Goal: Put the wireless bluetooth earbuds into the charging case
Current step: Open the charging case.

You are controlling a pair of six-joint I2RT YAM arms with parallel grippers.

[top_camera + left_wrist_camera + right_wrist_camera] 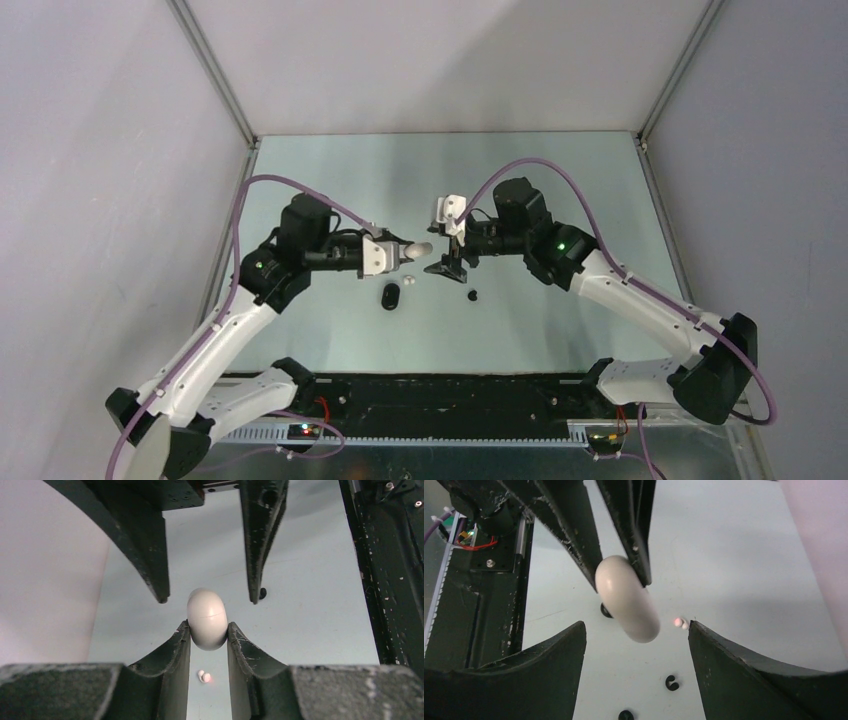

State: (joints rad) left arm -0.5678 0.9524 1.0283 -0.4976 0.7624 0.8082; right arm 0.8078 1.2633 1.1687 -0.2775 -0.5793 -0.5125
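Observation:
My left gripper is shut on a white oval case and holds it above the table; in the left wrist view both fingers press its sides. My right gripper faces it, open and empty, with the white case just beyond its fingertips. The black charging case lies on the table below the left gripper. Two white earbuds lie together beside it. Two black earbuds lie under the right gripper; one shows from above.
The table is pale green, with grey enclosure walls at the left, back and right. A black rail with the arm bases runs along the near edge. The two grippers nearly meet over the middle.

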